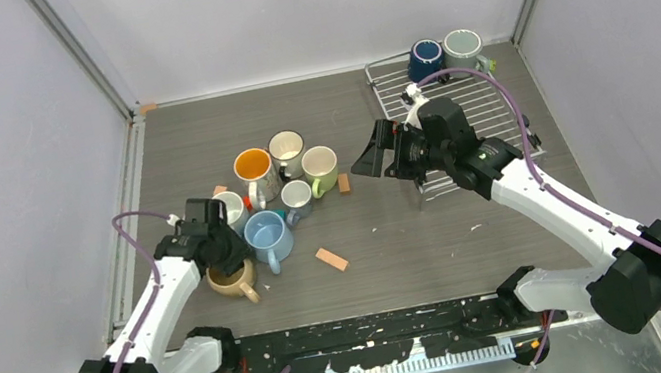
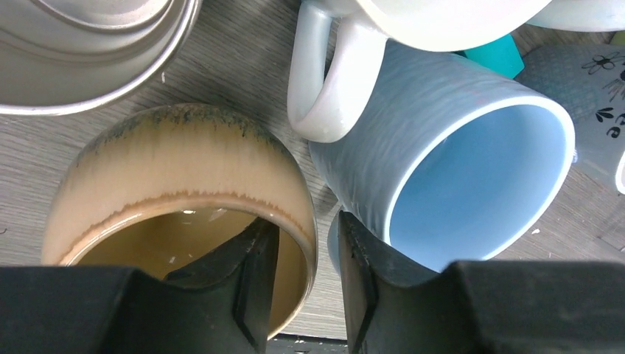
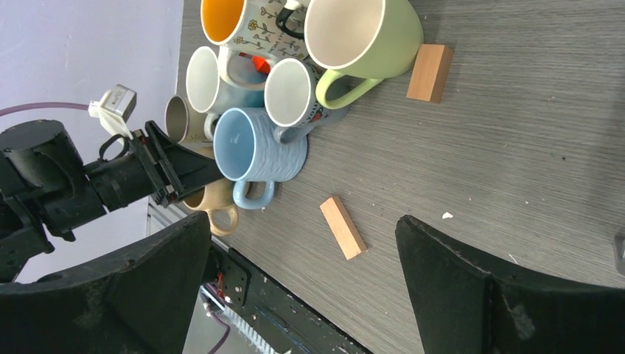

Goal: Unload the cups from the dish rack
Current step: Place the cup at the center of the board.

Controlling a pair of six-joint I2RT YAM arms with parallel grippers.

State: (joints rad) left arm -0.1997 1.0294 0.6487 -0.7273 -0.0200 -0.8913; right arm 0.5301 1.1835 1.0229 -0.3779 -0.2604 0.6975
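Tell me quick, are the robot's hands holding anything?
Left gripper: astride the rim of the tan mug; grip cannot be told.
Right gripper: open, holding nothing.

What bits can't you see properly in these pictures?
- Top view: the left arm covers the left gripper at the tan mug.
- Top view: the right arm hides part of the dish rack.
- Left wrist view: the top edge cuts off the metal cup and white mug.

Navy mug (image 1: pixel 426 57), grey-green mug (image 1: pixel 463 45) on rack (image 1: pixel 482 115), other mugs (image 1: pixel 267 236) clustered apart
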